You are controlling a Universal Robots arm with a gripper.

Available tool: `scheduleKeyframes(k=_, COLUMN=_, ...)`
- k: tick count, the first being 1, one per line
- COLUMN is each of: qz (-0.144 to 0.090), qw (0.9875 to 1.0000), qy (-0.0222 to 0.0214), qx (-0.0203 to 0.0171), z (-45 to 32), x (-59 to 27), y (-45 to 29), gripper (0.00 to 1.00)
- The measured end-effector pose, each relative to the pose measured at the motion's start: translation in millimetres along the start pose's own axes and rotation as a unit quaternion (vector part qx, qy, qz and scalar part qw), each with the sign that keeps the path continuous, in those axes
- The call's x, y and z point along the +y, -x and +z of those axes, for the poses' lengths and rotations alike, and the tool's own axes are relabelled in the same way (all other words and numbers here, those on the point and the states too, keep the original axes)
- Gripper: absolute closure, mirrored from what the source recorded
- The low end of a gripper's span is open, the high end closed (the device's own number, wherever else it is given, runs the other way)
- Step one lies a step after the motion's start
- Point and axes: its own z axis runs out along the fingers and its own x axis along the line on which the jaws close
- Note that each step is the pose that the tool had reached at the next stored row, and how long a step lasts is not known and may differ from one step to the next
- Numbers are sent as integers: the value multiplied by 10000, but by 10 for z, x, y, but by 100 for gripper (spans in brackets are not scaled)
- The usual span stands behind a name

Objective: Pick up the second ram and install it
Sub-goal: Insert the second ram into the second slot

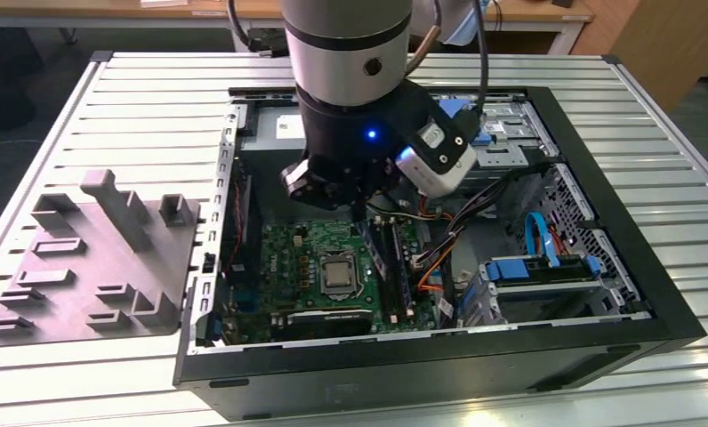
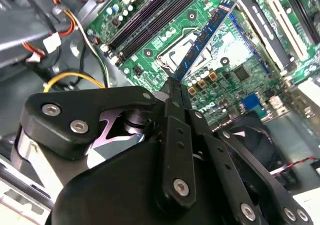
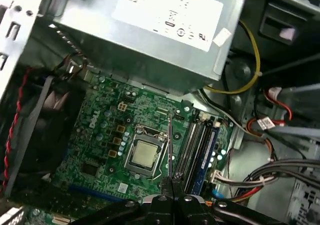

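Note:
My gripper [image 1: 357,206] hangs inside the open computer case, above the green motherboard [image 1: 294,258]. Its fingers are shut on the second ram [image 2: 205,37], a slim dark stick with blue labels that sticks out from the fingertips over the board. In the first wrist view the ram [image 3: 170,140] shows edge-on as a thin line between the processor socket [image 3: 142,155] and the long black memory slots [image 3: 192,140], held above the board. The gripper [image 2: 175,85] [image 3: 170,182] shows in both wrist views. What looks like another stick with a blue edge [image 3: 207,145] stands in the outermost slot.
The black case wall [image 1: 567,338] rings the work area. A silver power supply [image 3: 150,30] sits beyond the board, with a fan [image 3: 45,125] and red, yellow and grey cables [image 3: 270,125] beside it. A grey fixture [image 1: 93,258] lies on the slatted table at the exterior view's left.

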Motion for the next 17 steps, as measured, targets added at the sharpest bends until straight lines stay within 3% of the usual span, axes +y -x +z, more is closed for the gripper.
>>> scheduleKeyframes(k=3, qz=267, qw=9996, qy=-28, qx=-13, z=3, x=0, y=0, gripper=89)
scheduleKeyframes(k=7, qz=624, qw=9980, qy=-65, qx=-32, z=6, x=0, y=-1, gripper=89)
scheduleKeyframes(k=11, qz=987, qw=9951, qy=-103, qx=-51, z=12, x=-1, y=-1, gripper=89)
scheduleKeyframes(k=15, qz=1342, qw=9908, qy=-140, qx=-69, z=17, x=-1, y=-1, gripper=89)
scheduleKeyframes(k=17, qz=1368, qw=9905, qy=-143, qx=-70, z=17, x=-1, y=-2, gripper=89)
